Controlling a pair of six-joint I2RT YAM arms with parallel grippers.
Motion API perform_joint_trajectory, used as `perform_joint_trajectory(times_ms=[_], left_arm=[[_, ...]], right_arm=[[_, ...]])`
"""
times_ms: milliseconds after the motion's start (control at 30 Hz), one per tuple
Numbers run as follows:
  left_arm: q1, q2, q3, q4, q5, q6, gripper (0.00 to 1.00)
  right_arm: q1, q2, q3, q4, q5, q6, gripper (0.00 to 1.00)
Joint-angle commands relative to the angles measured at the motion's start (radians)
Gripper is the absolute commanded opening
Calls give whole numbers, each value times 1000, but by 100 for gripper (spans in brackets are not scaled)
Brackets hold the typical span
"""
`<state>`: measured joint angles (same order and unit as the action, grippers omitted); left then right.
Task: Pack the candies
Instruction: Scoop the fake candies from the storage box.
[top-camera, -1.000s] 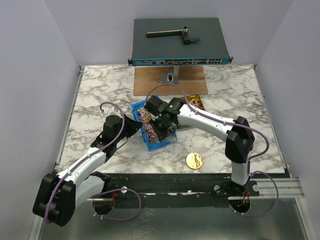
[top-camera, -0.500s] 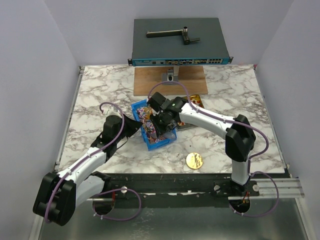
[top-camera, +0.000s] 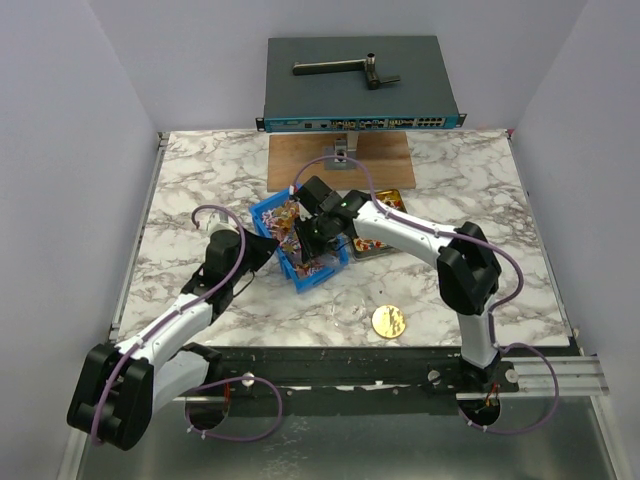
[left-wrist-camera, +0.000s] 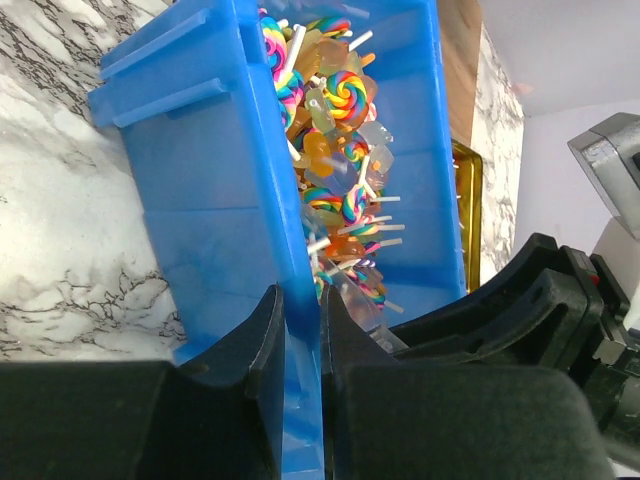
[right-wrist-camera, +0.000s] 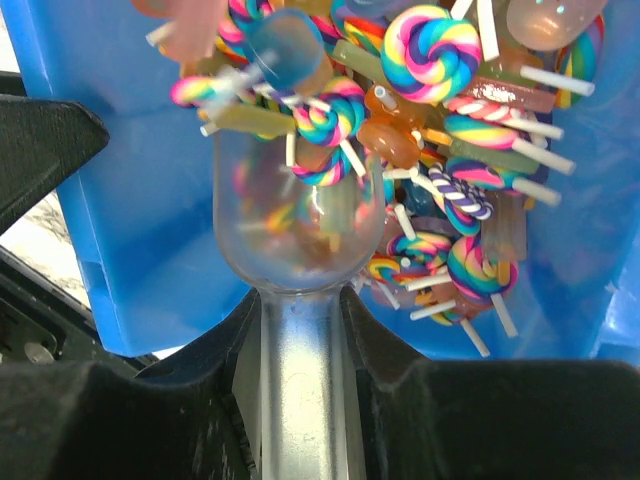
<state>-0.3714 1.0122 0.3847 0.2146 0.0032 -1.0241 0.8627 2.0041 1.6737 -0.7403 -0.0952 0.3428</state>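
The candies (right-wrist-camera: 440, 60) are small swirl lollipops and wrapped sweets piled in a blue bin (left-wrist-camera: 200, 180). The bin also shows in the top view (top-camera: 311, 277), near the table's middle. My left gripper (left-wrist-camera: 302, 330) is shut on the bin's near wall; in the top view the left gripper (top-camera: 267, 247) is at the bin's left side. My right gripper (right-wrist-camera: 300, 310) is shut on the handle of a clear scoop (right-wrist-camera: 290, 220) whose bowl lies among the candies. In the top view the right gripper (top-camera: 306, 231) is over the bin.
A gold-rimmed tin (top-camera: 388, 203) lies just right of the bin, partly behind the right arm. A round gold lid (top-camera: 389, 321) and a small clear piece (top-camera: 350, 312) lie near the front edge. A wooden board (top-camera: 340, 160) and a grey network switch (top-camera: 360, 80) stand at the back.
The blue bin has shifted slightly to the left with my left gripper on it. My right gripper has moved toward the back, pushing the scoop further into the candies.
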Motion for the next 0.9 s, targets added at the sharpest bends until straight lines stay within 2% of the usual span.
perform_joint_trajectory(times_ms=[0,200,267,433,867], left_arm=[[-21,21,0,-7,126,24,0],[-21,43,9,-16,140,51,0],[-21,42,11,-26,128,57,4],[-17,45,30,-56,100,71,21],[1,46,69,-104,61,86,30]], right_arm=[[-55,-1,-63,262,162,-6,1],[-56,-83,-165,295,131,-19,1],[-56,-107,-188,290,130,-26,1],[-56,-146,-215,249,138,-45,1],[-56,-185,-184,75,143,-93,1]])
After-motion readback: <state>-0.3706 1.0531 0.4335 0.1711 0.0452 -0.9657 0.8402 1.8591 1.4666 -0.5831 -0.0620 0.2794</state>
